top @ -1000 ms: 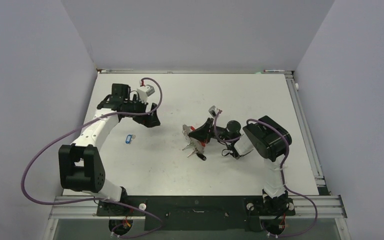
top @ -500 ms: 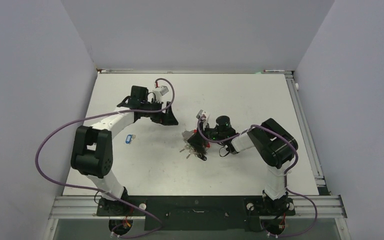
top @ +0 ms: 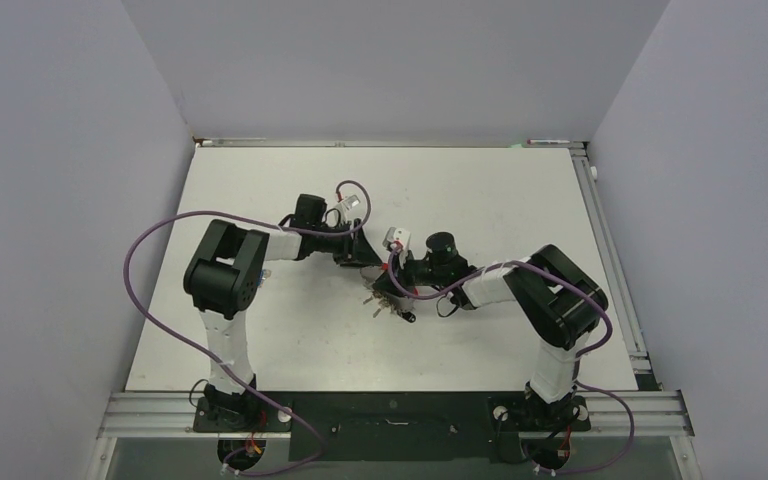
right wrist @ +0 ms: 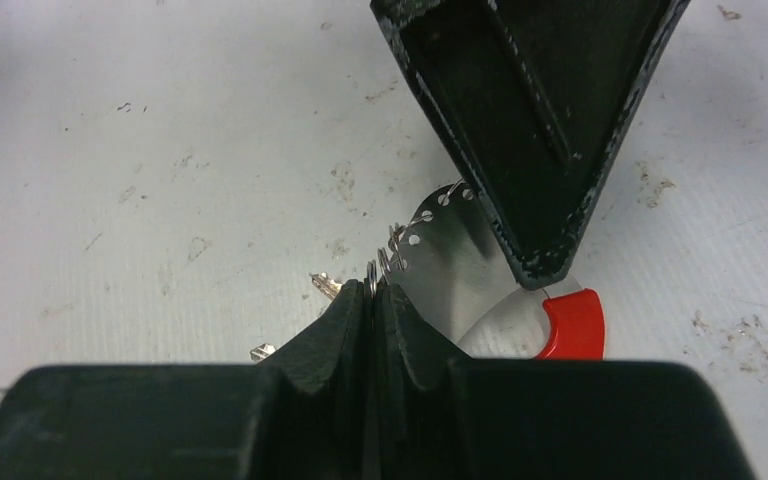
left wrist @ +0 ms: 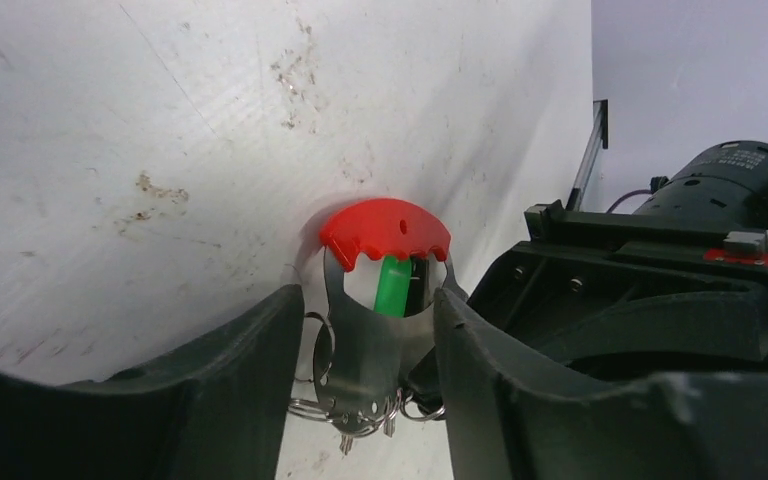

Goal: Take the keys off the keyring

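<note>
The keyring [left wrist: 370, 340] is a grey metal plate with a bright red arc [left wrist: 385, 228] on top, standing on the table [left wrist: 110, 150]. A green-headed key [left wrist: 393, 285] shows through its opening, and small split rings and silvery keys [left wrist: 355, 437] hang from its lower edge. My left gripper [left wrist: 368, 300] is open, one finger on each side of the plate. The right-hand finger [left wrist: 490, 370] touches the plate and the other stands just off it. My right gripper [right wrist: 372, 290] is shut on a thin split ring of the keyring [right wrist: 450, 255]. Silvery keys [right wrist: 325, 285] lie beside it. Both grippers meet at the keyring [top: 385, 297] mid-table.
Stains mark the white table [top: 480, 190]. A metal rail [top: 605, 240] runs along its right edge, and grey walls close in the left, back and right sides. Purple cables [top: 145, 250] loop out from the left arm.
My left arm has swung right across the table to the keyring, and its jaws have narrowed around the plate. The right gripper has shifted slightly down, still gripping the ring.
</note>
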Controlling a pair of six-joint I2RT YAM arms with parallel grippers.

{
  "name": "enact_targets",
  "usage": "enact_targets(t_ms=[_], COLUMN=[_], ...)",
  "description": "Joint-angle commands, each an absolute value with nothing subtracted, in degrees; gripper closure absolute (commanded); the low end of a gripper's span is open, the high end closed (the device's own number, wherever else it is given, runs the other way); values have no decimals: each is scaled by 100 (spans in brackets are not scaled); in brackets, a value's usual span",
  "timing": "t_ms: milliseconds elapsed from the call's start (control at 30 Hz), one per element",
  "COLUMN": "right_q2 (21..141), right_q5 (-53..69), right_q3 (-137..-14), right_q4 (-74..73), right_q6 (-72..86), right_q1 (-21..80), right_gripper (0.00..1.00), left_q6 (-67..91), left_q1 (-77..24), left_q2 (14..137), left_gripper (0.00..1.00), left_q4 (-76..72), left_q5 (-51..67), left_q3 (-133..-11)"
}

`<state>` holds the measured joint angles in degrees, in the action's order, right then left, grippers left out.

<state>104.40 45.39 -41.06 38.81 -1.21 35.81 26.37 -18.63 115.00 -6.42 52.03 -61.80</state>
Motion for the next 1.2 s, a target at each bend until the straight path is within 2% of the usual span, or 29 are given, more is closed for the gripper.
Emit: enact_targets(t_ms=[0, 100, 333, 467, 533, 600, 700, 800, 967, 1167], right_q2=[10145, 10133, 10127, 10055, 10031, 10041, 10007, 9825, 9717, 9608], right_q5=[4581, 4570, 4553, 4612, 4804, 5196, 5756, 5745, 5059, 4384], right_q3=[-4268, -4315, -4384, -4351, -4393, -4520, -4670, -4503, -4254, -4649], right_q4=[3844, 3765, 3610, 3595, 3618, 3617, 3647, 3890, 3944, 2297], right_q6=[-404, -440, -566, -574, -405, -60, 668, 1190, 1594, 287], right_q1=[3605, 3557, 3565, 3533, 3423, 3149, 2635, 2338, 2198, 2622], right_gripper=[95, 95, 95, 94, 88, 79, 52, 34, 27, 28], left_q6=[3643, 3993, 4068, 4081, 4012, 3972, 4110, 4757, 5844, 5792], left_q1=[-1898, -1907, -2048, -2076, -2055, -1976, -1860, -1782, -1708, -1706], left_q2=[11677, 11671, 11578, 11550, 11523, 11460, 11343, 11236, 11226, 11102], left_gripper=[59, 67, 67, 88, 100, 100, 100, 100, 100, 100], left_q4=[-1894, -2175, -2202, -2303, -2325, -2367, -2742, -3965, -5679, -5649], left_q5=[5767, 5932, 6061, 6126, 6205, 6176, 6176, 6270, 6285, 6170], left_q3=[-5869, -5733, -5602, -5605, -5617, -5582, -5457, -5171, -4783, -4752])
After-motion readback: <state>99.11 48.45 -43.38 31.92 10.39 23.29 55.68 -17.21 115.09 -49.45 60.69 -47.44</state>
